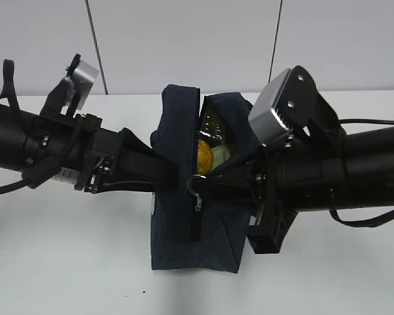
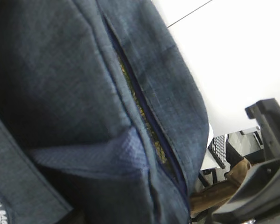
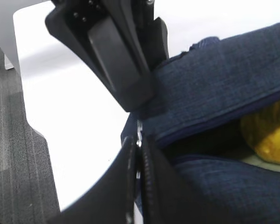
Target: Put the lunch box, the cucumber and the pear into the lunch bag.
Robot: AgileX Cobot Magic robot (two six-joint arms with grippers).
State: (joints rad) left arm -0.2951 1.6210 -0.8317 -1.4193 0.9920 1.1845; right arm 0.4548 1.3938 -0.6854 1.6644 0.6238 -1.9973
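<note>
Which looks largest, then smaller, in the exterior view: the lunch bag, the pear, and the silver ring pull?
1. Lunch bag, by far the largest.
2. Pear, only partly visible inside the open bag.
3. Silver ring pull; it looks close to the pear's visible part, so this order is unsure.

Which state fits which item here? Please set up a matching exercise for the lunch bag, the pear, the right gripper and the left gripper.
Items:
1. lunch bag
2. pear
3. right gripper
4. left gripper

States:
A. yellow-orange, showing through the opening
B. against the bag's left side
C. dark navy, standing, top partly open
D. at the zipper end of the opening

Pairs: 1-C, 2-A, 3-D, 4-B
</note>
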